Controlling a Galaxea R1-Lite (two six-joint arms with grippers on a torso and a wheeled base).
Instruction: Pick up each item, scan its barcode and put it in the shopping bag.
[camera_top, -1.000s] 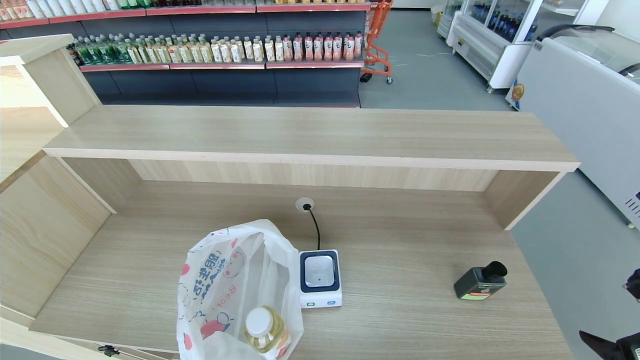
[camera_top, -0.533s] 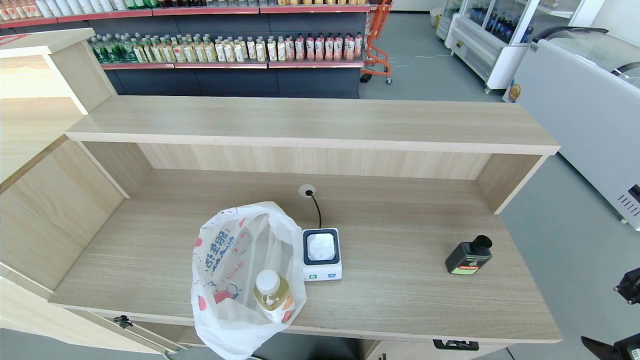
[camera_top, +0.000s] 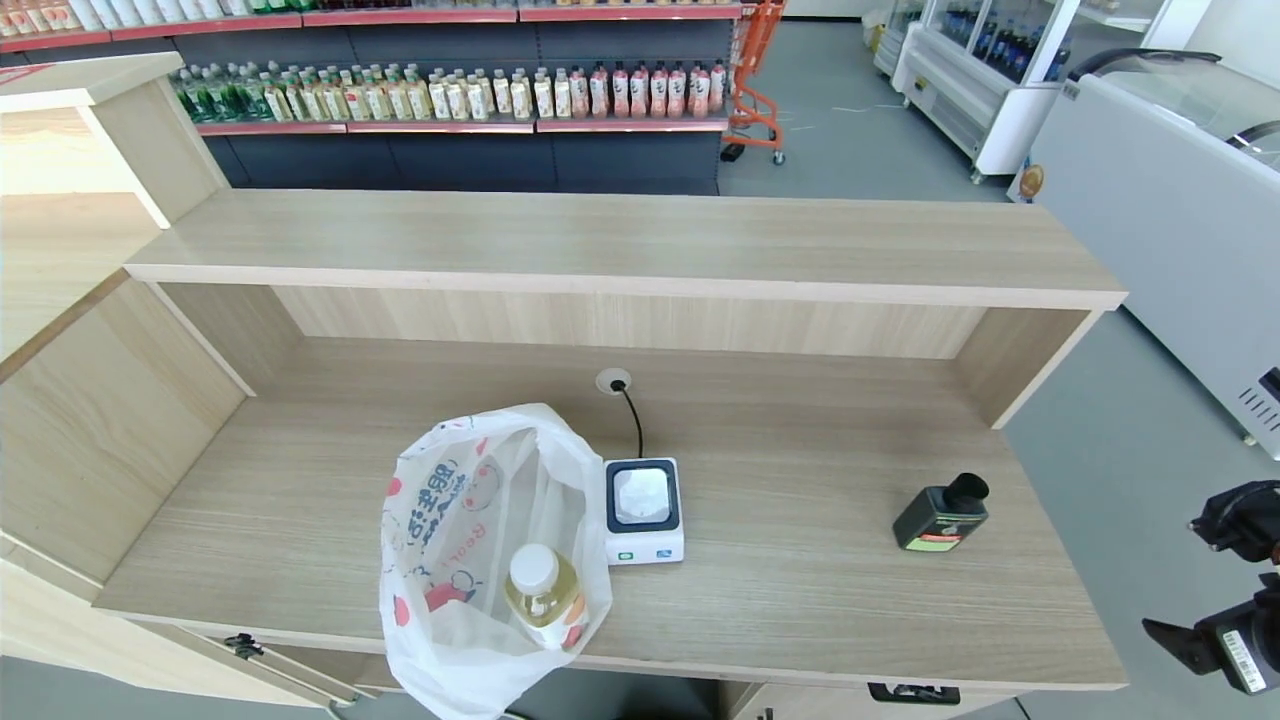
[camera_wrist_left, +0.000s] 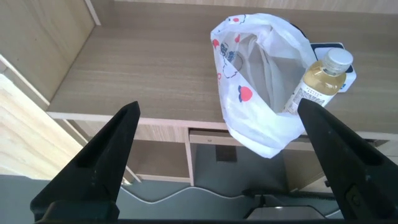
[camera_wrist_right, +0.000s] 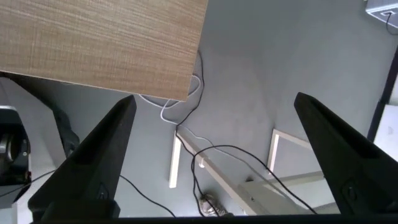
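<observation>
Shopping bag (camera_top: 440, 520) stands at the front edge of the tabletop (camera_top: 800, 600) in the head view, a yellow bottle (camera_top: 541, 595) already inside and the scanner (camera_top: 643, 510) just beside it. A dark bottle (camera_top: 940, 515) stands well apart to the right, so I'd judge one item is left. In the left wrist view, the left gripper (camera_wrist_left: 217, 109) hangs near the bag, jaws wide and empty. In the right wrist view, the right gripper (camera_wrist_right: 214, 99) is over the floor by the tabletop corner, jaws spread and empty.

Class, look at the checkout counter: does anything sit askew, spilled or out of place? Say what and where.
Nothing is spilled. The bag sags over the counter's front edge, a bottle inside it near that edge. The dark bottle at the right stands upright.
</observation>
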